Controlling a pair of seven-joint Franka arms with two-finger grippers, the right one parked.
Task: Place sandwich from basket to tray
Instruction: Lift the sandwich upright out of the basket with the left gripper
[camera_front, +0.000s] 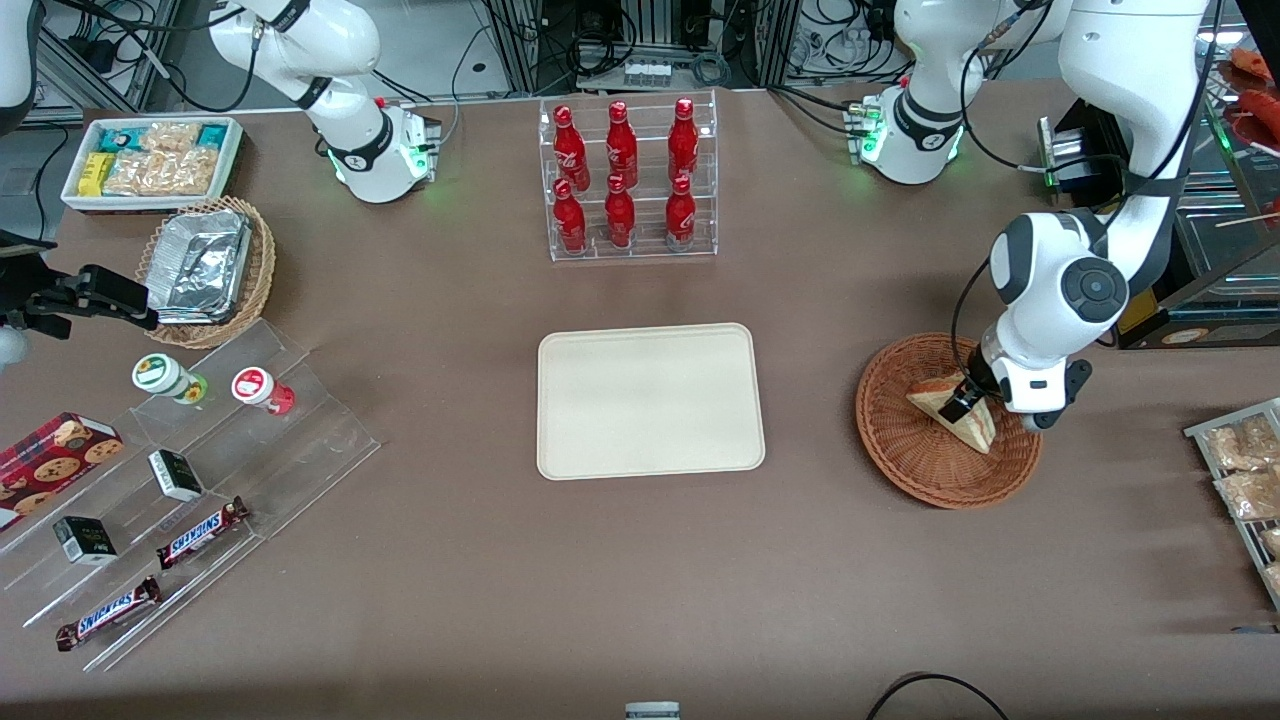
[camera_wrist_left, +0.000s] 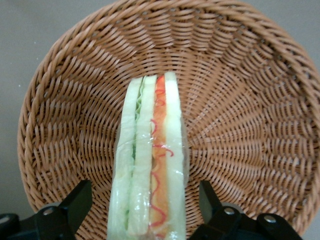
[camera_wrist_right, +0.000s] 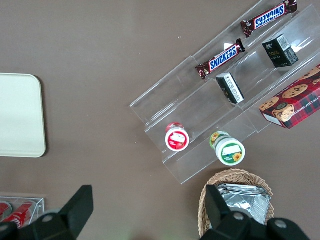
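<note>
The 2 black fingers (camera_wrist_left: 75, 202) stand wide apart, one on either side of the sandwich (camera_wrist_left: 150, 165) with a gap showing between each and the wrap, so nothing is clamped. The gripper (camera_front: 968, 398) sits low over the sandwich (camera_front: 955, 410), which lies in the reddish-brown basket (camera_front: 900, 440) (cut edge with red and green layers facing the wrist camera). The basket (camera_wrist_left: 260, 100) rests on the brown table (camera_front: 640, 580) toward the working arm's end, well apart from the cream tray (camera_front: 650, 400) at the middle.
</note>
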